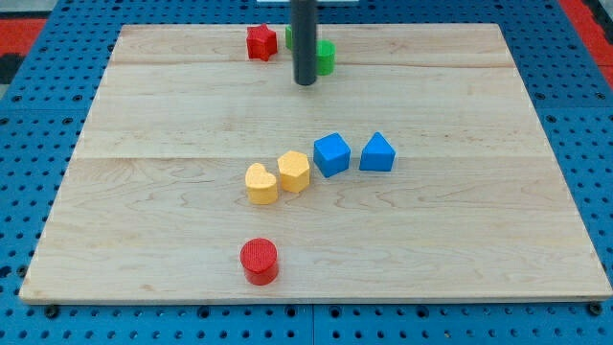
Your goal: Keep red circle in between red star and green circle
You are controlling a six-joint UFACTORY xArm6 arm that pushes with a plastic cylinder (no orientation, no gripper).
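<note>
The red circle lies near the view's bottom, left of centre. The red star lies at the view's top. The green circle lies to the star's right, partly hidden behind my rod. Another green block shows just left of the rod, mostly hidden; its shape cannot be made out. My tip sits just below and between the red star and the green circle, close to the green circle and far above the red circle.
A yellow heart, a yellow hexagon and two blue blocks form a row across the middle of the wooden board, between the red circle and the top blocks.
</note>
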